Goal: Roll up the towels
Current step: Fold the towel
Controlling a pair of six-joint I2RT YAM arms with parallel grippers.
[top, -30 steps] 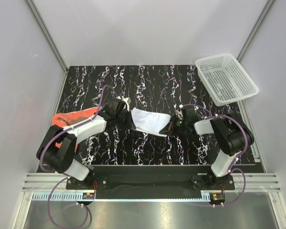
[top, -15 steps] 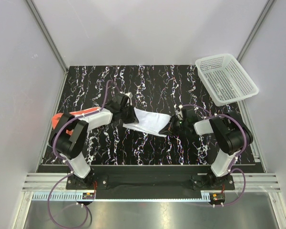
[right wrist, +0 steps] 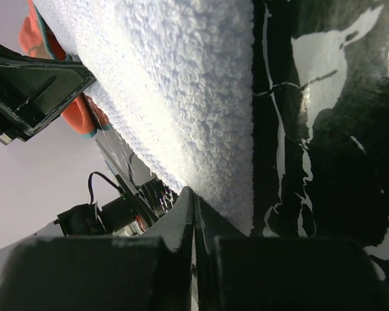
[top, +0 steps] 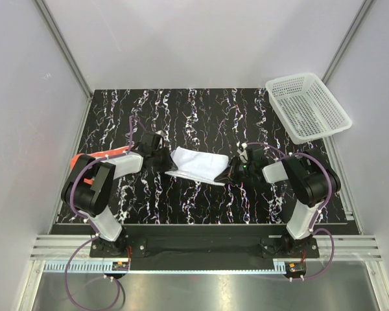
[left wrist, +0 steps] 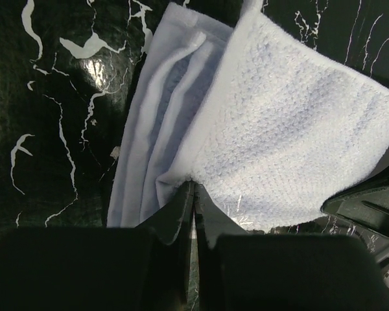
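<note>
Up close, left hand [left wrist: 193,192] and right hand [right wrist: 193,198] pinch white towel [left wrist: 292,129]; overhead shows its whole span

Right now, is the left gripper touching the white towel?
Touching. The left wrist view shows the left gripper shut on the white towel, pinching its near edge.

- The white towel [top: 196,165]: plain, terry-textured and not rolled. It is folded into loose overlapping layers that form a flattened strip across the middle of the table [top: 201,110]. Its left end is pinched in the left gripper [left wrist: 193,188], and its right end in the right gripper [right wrist: 193,194].
- The orange-red towel [top: 107,153]: teal edging is visible. It lies at the table's left side, apart from the white towel, and is mostly hidden by the left arm [top: 110,172].
</note>
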